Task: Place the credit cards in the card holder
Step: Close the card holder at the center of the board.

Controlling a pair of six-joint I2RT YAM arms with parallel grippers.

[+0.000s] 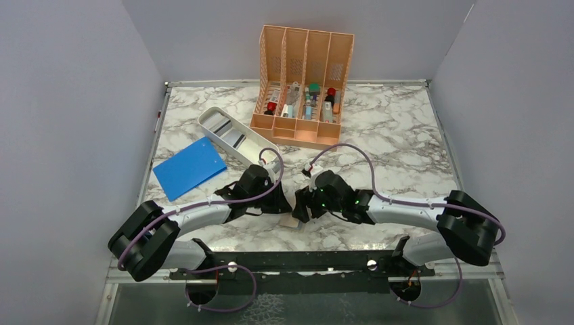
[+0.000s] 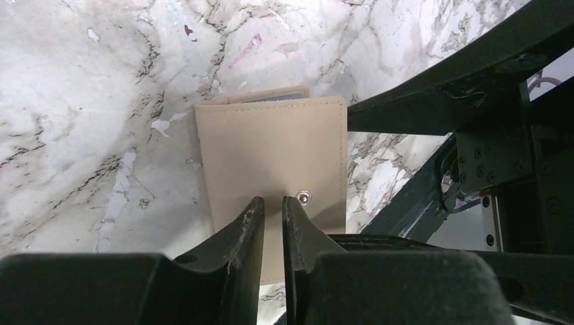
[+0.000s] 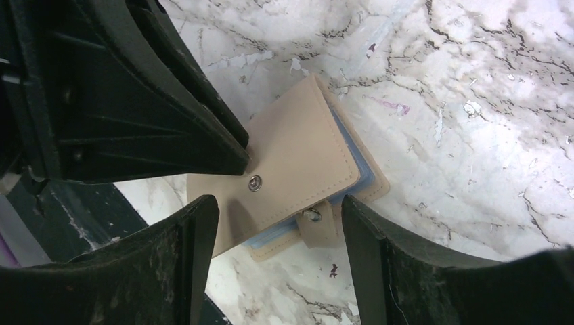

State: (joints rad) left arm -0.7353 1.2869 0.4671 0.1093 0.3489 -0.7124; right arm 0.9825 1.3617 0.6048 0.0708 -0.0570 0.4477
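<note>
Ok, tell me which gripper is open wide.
The right gripper: its fingers stand wide apart over the tan card holder, while those of the left gripper nearly meet on its cover.

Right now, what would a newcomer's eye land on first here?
A small tan folding card holder lies in the near middle with both grippers at it: the left gripper closed with its tips on the cover, the right gripper open around its snap tab. Farther back stands an orange slotted plastic rack.

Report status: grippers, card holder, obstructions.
Left gripper nearly shut, tips on card holder cover. Right gripper open, straddling its strap edge. Holder folded, snap undone. No obstruction seen.
</note>
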